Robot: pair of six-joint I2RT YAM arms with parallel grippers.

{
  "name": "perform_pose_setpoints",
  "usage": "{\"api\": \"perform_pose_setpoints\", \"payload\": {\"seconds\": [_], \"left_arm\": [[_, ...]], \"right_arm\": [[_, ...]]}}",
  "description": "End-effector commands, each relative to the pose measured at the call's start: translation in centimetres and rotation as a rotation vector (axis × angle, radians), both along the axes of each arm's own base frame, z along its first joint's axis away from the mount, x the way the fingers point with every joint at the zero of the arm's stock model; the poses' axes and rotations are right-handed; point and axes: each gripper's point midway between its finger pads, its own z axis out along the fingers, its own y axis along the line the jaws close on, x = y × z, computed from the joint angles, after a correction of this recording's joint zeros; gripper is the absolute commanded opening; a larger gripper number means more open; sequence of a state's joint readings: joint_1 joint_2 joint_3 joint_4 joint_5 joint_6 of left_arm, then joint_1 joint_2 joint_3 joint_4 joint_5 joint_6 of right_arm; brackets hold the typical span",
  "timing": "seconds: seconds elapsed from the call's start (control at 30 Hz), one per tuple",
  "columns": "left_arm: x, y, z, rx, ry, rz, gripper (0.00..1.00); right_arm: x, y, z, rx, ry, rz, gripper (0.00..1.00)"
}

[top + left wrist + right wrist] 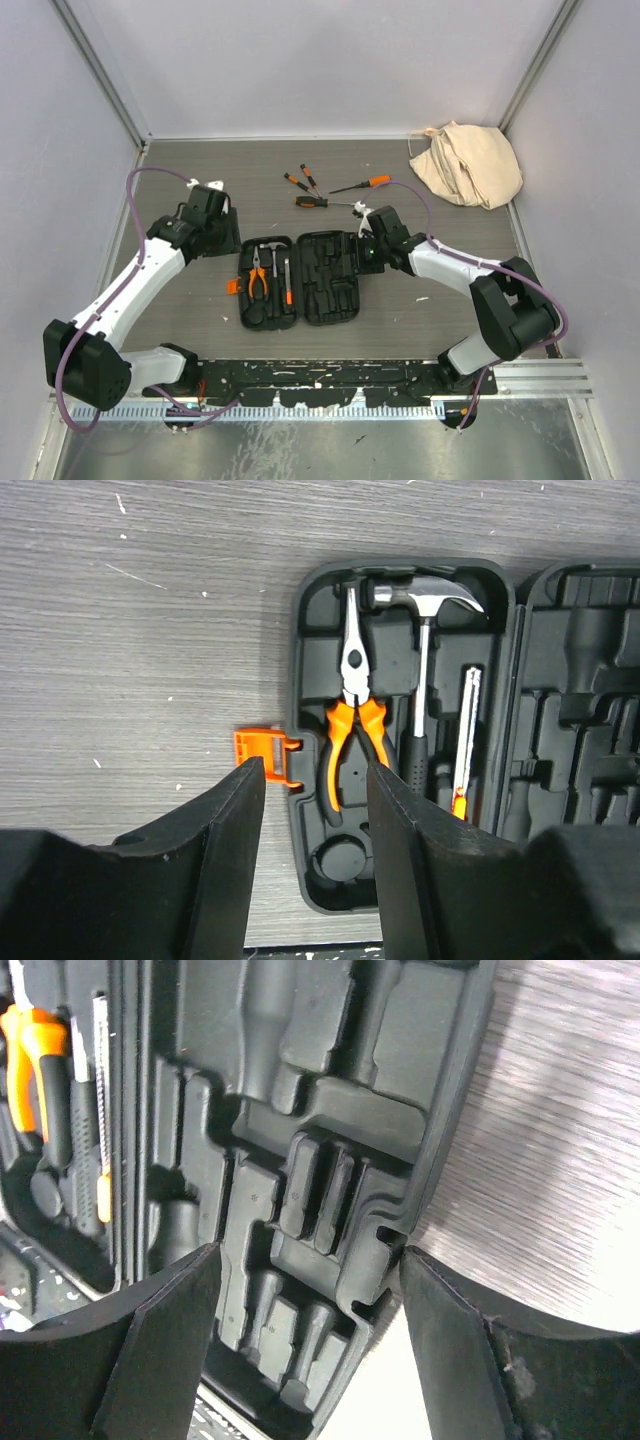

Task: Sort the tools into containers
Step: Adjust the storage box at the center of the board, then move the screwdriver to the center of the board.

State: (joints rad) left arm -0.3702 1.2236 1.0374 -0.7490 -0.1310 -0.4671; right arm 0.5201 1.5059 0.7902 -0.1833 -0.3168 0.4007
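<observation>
The black hard-plastic clamshell tool case (330, 278) is lying open mid-frame on the grey table (200, 170), while the left hand (315, 770) and the right hand (310, 1255) are hovering parted and empty over its left and right edges.

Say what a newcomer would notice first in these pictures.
The open black tool case lies in the middle of the table. Orange-handled pliers stand out in its left half beside a hammer, while its right half is empty. Just beyond it lie loose screwdrivers with orange on their handles, and a crumpled beige cloth bag sits in the far right corner.
</observation>
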Motion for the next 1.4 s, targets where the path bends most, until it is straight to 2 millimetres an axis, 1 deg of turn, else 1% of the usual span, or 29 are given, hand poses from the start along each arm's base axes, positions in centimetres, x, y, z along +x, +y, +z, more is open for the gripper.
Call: {"api": "perform_pose_setpoints", "payload": {"seconds": [0.0, 0.07, 0.17, 0.23, 0.27, 0.33, 0.4, 0.53, 0.63, 0.7, 0.77, 0.87, 0.9, 0.93, 1.0, 1.1, 1.23, 1.37], "left_arm": [[0.4, 0.5, 2.8, -0.001, -0.068, -0.014, 0.47], [0.4, 0.8, 3.0, 0.007, -0.07, -0.011, 0.48], [0.3, 1.4, 3.1, 0.016, -0.066, 0.001, 0.49], [0.2, 1.6, 3.1, 0.014, -0.061, 0.008, 0.49], [0.1, 1.7, 3.0, 0.012, -0.059, 0.009, 0.49], [0.0, 1.8, 3.0, 0.011, -0.055, 0.012, 0.49], [-0.1, 2.1, 3.3, 0.016, -0.06, 0.012, 0.49], [-1.1, 2.6, 4.2, 0.043, -0.055, -0.016, 0.5], [-1.7, 3.1, 4.9, 0.06, -0.07, -0.028, 0.51], [-2.2, 3.6, 5.0, 0.078, -0.076, -0.028, 0.51], [-2.6, 4.2, 4.8, 0.105, -0.08, -0.017, 0.52], [-3.2, 5.0, 4.1, 0.137, -0.074, 0.0, 0.52], [-3.4, 5.1, 3.8, 0.138, -0.069, 0.004, 0.52], [-3.6, 5.2, 3.5, 0.141, -0.064, 0.006, 0.52], [-3.8, 5.3, 3.7, 0.137, -0.073, 0.013, 0.52], [-3.7, 5.4, 3.9, 0.134, -0.091, 0.018, 0.53], [-3.8, 5.3, 3.6, 0.135, -0.08, 0.012, 0.53], [-3.6, 5.2, 3.4, 0.133, -0.075, 0.009, 0.53]], "right_arm": [[0.9, 3.8, 4.3, 0.166, -0.082, 0.103, 0.76], [1.3, 3.0, 4.3, 0.118, -0.102, 0.077, 0.76], [3.1, 0.2, 4.3, -0.033, -0.165, -0.034, 0.77], [4.6, -1.8, 4.9, -0.132, -0.224, -0.114, 0.78], [5.4, -2.5, 5.4, -0.166, -0.251, -0.14, 0.78], [6.9, -2.9, 6.8, -0.202, -0.316, -0.16, 0.78], [8.5, -2.6, 7.8, -0.224, -0.364, -0.138, 0.78], [11.8, -0.7, 8.9, -0.251, -0.423, -0.056, 0.77], [14.7, 0.4, 8.6, -0.279, -0.427, -0.055, 0.77], [16.7, 0.9, 8.5, -0.259, -0.395, -0.121, 0.76], [18.8, 1.0, 8.0, -0.231, -0.337, -0.273, 0.76], [21.0, 1.2, 7.2, -0.165, -0.248, -0.493, 0.76], [21.8, 1.1, 7.3, -0.139, -0.238, -0.578, 0.76], [22.3, 1.0, 7.2, -0.116, -0.225, -0.652, 0.76], [23.0, 0.4, 6.9, -0.057, -0.18, -0.836, 0.76], [23.5, -0.3, 6.5, -0.015, -0.145, -1.0, 0.76], [23.9, -0.8, 6.4, 0.02, -0.115, -1.125, 0.76], [23.9, -0.7, 5.9, 0.034, -0.069, -1.181, 0.75]]}}
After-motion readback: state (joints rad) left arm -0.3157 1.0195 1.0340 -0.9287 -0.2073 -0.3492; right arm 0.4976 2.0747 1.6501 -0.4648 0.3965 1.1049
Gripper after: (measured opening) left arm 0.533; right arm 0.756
